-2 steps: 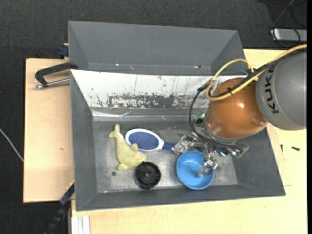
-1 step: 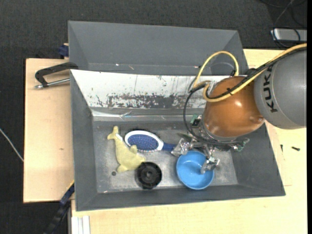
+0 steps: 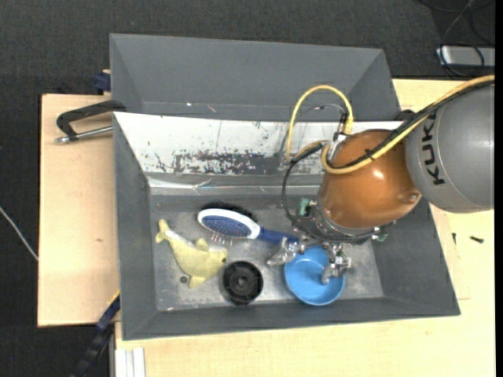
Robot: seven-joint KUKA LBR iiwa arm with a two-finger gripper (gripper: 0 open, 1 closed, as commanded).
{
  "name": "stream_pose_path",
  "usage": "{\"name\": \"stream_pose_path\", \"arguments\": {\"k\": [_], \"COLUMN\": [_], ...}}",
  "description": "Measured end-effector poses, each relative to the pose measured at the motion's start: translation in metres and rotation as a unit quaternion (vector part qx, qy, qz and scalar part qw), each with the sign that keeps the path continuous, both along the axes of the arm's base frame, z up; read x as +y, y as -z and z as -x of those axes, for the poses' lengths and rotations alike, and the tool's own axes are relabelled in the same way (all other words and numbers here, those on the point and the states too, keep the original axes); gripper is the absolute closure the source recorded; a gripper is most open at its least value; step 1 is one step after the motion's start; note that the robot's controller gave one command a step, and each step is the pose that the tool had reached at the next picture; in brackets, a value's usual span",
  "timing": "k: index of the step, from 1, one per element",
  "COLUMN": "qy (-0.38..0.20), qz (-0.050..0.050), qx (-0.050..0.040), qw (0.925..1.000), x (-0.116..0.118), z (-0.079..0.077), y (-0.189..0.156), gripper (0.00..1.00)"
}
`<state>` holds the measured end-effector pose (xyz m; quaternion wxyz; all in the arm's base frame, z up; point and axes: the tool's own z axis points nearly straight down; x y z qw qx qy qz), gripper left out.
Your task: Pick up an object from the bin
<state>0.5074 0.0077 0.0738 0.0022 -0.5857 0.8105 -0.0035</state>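
Your gripper (image 3: 313,259) hangs with its fingers spread apart, gripping nothing, over the blue bowl (image 3: 316,289), which lies against the near wall of the bin (image 3: 134,234), toward its right corner. Line one finger up inside the bowl's rim and one outside before you close. Mind the blue hairbrush (image 3: 228,225): its handle ends just beside one finger. The black round cap (image 3: 241,281) sits near the bowl.

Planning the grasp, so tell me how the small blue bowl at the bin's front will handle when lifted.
The blue bowl looks like thin, stiff plastic, so probably light and rigid. Its glossy round wall may slip between the open fingers of the gripper. If nudged at the rim, it could tip.
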Motion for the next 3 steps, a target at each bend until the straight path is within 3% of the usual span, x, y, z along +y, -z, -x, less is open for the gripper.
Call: {"name": "stream_pose_path", "arguments": {"k": [1, 2, 3], "qy": [0.001, 0.001, 0.002], "qz": [-0.003, -0.005, -0.003], "qx": [0.0013, -0.0036, -0.0027], "qw": [1.0000, 1.0000, 1.0000], "x": [0.001, 0.004, 0.006], "z": [-0.001, -0.005, -0.008], "y": [-0.001, -0.006, -0.085], "gripper": [0.00, 1.00, 1.00]}}
